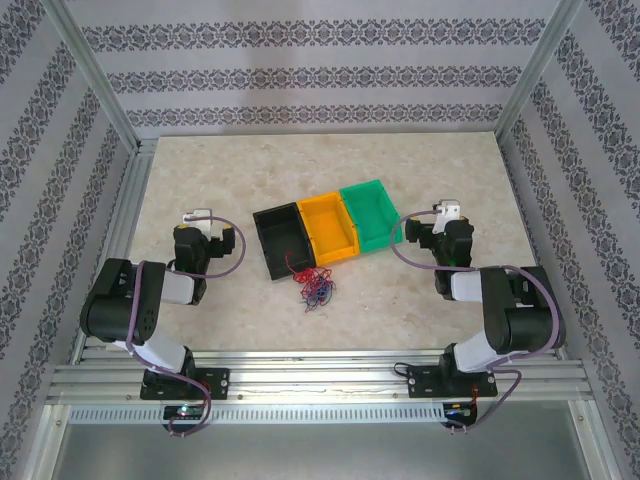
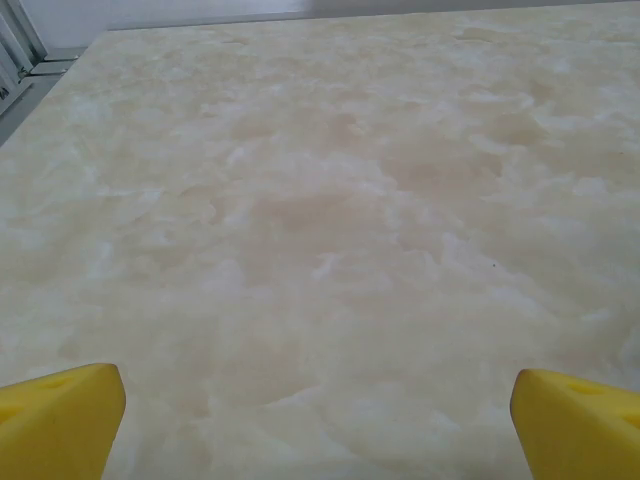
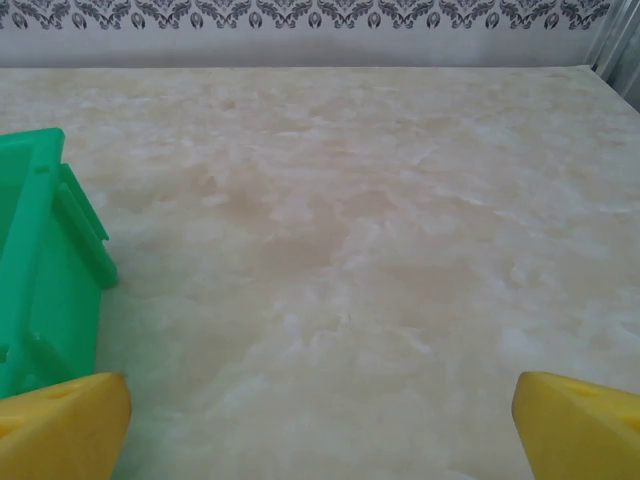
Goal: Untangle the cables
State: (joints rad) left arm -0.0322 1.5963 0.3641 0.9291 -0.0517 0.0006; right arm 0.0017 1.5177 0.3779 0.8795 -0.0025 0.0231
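The cables point(image 1: 315, 284) lie in a small tangle of thin red, blue and dark wires on the marble table, just in front of the black and orange bins. My left gripper point(image 1: 198, 218) hovers well to the left of the tangle; its yellow fingertips point(image 2: 60, 425) stand wide apart over bare table, so it is open with nothing between them. My right gripper point(image 1: 447, 215) is to the right of the green bin point(image 1: 368, 213), also open and empty, with its yellow fingertips point(image 3: 578, 425) far apart.
Three small bins stand in a row at mid-table: black point(image 1: 280, 238), orange point(image 1: 328, 226) and green point(image 3: 45, 260). The green bin's corner is close to my right gripper's left finger. Aluminium frame posts border the table at left point(image 1: 125, 215) and right.
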